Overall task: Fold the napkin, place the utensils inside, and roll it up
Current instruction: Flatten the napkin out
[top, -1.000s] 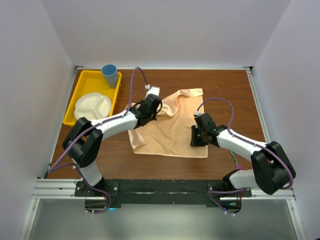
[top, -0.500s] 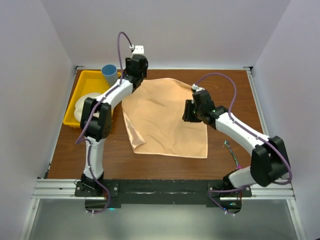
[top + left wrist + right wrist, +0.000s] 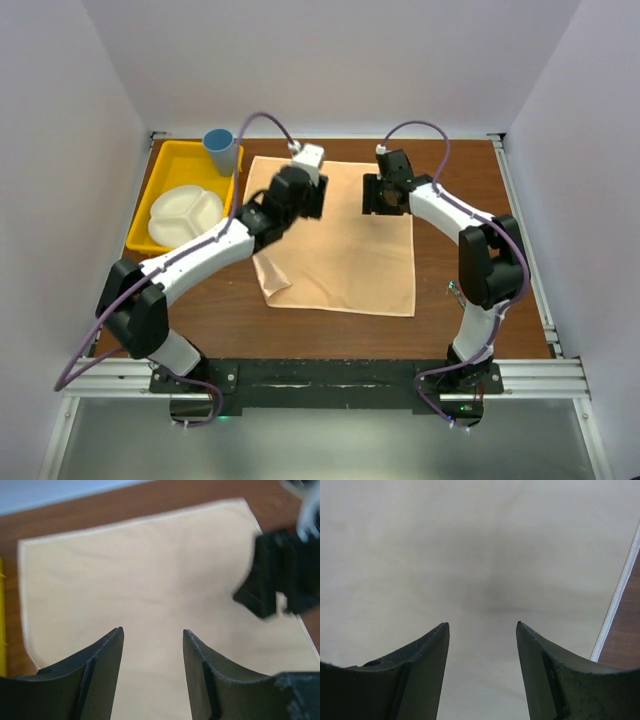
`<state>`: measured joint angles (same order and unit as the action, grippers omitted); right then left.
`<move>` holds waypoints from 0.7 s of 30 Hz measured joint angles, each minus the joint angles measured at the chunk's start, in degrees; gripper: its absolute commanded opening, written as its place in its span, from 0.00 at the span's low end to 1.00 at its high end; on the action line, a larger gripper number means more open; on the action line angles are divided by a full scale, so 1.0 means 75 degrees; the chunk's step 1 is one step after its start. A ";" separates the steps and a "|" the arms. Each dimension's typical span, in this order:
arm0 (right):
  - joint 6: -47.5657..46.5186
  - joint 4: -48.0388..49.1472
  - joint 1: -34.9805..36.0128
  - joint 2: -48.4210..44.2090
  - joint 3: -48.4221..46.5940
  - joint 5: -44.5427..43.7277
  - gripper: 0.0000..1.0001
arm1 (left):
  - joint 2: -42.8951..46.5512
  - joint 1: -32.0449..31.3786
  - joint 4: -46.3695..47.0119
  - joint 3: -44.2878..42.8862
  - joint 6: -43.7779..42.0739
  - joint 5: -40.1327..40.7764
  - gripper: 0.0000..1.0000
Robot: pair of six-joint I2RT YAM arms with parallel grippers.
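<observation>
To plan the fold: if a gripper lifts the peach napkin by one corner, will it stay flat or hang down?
Probably it hangs limp: the napkin lies flat on the table, and its near-left edge is flopped over itself. It looks thin and light, so a push would likely bunch it, not slide it whole.
</observation>
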<state>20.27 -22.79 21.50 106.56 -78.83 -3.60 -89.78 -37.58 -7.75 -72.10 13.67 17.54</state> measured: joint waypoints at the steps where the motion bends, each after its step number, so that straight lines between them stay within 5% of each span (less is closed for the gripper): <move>1: -0.0035 -0.0082 0.0052 -0.0020 0.0044 -0.0023 0.59 | 0.0201 -0.0376 -0.0029 0.0385 0.0082 0.0044 0.56; 6: -0.0041 -0.0044 0.0490 -0.0880 0.1113 -0.0114 0.49 | 0.0656 -0.1649 -0.0697 0.2063 0.0545 0.0583 0.42; 11: 0.0169 0.0085 0.0664 -0.2084 0.2699 -0.0006 0.42 | 0.1445 -0.1950 -0.1102 0.3372 0.0985 0.0781 0.36; 15: 0.0300 0.0227 0.0472 -0.2055 0.3153 -0.0201 0.40 | 0.1810 -0.1941 -0.0970 0.3599 0.1262 0.0810 0.25; 21: 0.0510 0.0434 0.0216 -0.2002 0.3506 -0.0493 0.33 | 0.1381 -0.1941 -0.0901 0.3596 0.1693 0.0796 0.23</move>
<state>24.10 -19.53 23.11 91.55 -52.53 -7.29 -79.42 -52.14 -14.50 -45.12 26.37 23.51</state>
